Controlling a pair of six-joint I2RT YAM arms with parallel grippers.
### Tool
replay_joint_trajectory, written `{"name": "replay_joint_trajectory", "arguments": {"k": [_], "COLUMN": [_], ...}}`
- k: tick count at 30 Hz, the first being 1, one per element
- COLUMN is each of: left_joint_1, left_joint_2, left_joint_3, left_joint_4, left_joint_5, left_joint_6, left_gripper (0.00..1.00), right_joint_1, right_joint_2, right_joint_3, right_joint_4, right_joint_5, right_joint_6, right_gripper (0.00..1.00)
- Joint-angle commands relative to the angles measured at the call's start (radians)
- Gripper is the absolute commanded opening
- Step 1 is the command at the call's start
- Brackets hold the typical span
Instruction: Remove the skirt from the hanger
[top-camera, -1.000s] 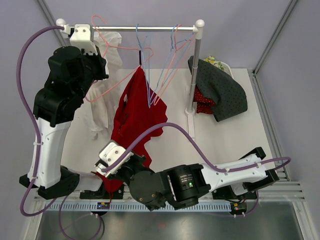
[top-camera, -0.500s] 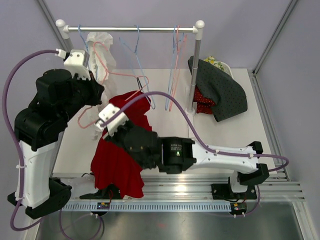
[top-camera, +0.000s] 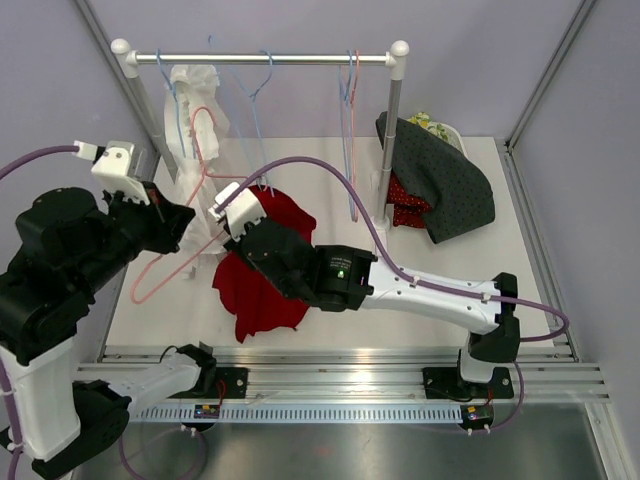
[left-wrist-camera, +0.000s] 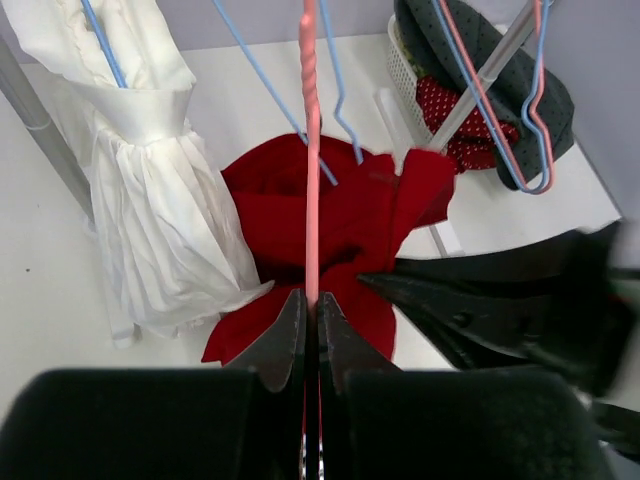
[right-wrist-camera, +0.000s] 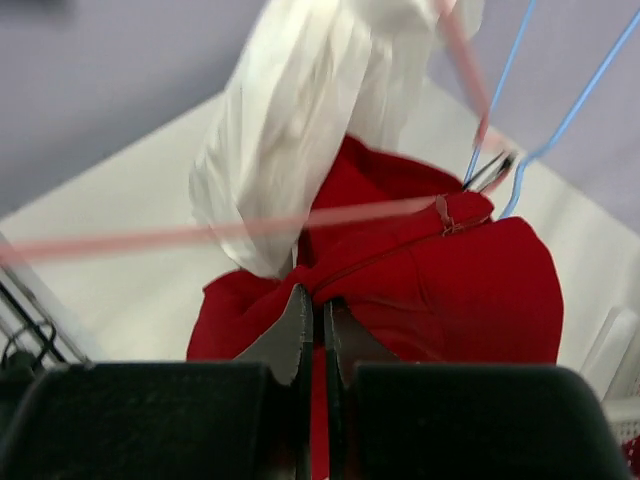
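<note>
Near the middle of the white bench, the red skirt hangs in a loose bunch, its top edge lifted and its lower folds resting on the surface toward the front. The right fingers are pressed fully together on a fold of that red fabric, reaching in from the right side of the bench.

Just to the left, the left fingers are pinched shut on the wire of a pink hanger. In the left wrist view the wire runs straight away from them and across the top of the skirt. In the right wrist view the same pink wire crosses along the skirt's upper edge. Whether the skirt is attached to the hanger there or only lies against it cannot be made out.

Behind these stands a clothes rail. A white garment hangs at its left end, close beside the skirt. Several bare pink and blue hangers hang farther right, near the rail's upright post.

At the back right sits a white basket. A dark dotted garment is draped over it and spills down its front. A red dotted garment shows under the dark one at the basket's left side. What else the basket holds is hidden.
</note>
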Motion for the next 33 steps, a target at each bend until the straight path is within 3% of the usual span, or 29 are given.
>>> {"name": "replay_joint_trajectory", "arguments": {"k": [1, 7, 13, 17, 22, 26, 33], "left_joint_1": [-0.005, -0.005, -0.005, -0.005, -0.005, -0.005, -0.006], "left_joint_2": [-0.010, 0.016, 0.033, 0.005, 0.034, 0.112, 0.304], "left_joint_3": [0.109, 0.174, 0.100, -0.008, -0.068, -0.032, 0.125], "left_joint_4": [0.046, 0.032, 0.011, 0.150, 0.331, 0.429, 0.541], "left_joint_5": [0.050, 0.101, -0.127, -0.258, -0.270, -0.304, -0.310], "left_joint_6": [-0.020, -0.072, -0.077, -0.066, -0.038, -0.020, 0.069], "left_gripper": [0.00, 0.00, 0.00, 0.00, 0.00, 0.00, 0.00], "right_joint_1": [0.000, -0.001, 0.020, 0.049, 0.054, 0.054, 0.052], "right_joint_2": [-0.111, -0.248, -0.403, -0.568, -0.757, -0.886, -0.917], "right_joint_3": [-0.132, -0.365, -0.508, -0.606, -0.637, -0.613, -0.583], "right_joint_4": [0.033, 0.026, -0.022, -0.074, -0.195, -0.194, 0.158], "right_joint_5": [-0.025, -0.012, 0.030, 0.190, 0.324, 0.425, 0.502], "right_joint_6": [0.164, 0.263, 0.343, 0.367, 0.370, 0.225, -0.217], "right_gripper": [0.00, 0.00, 0.00, 0.00, 0.00, 0.00, 0.00]}}
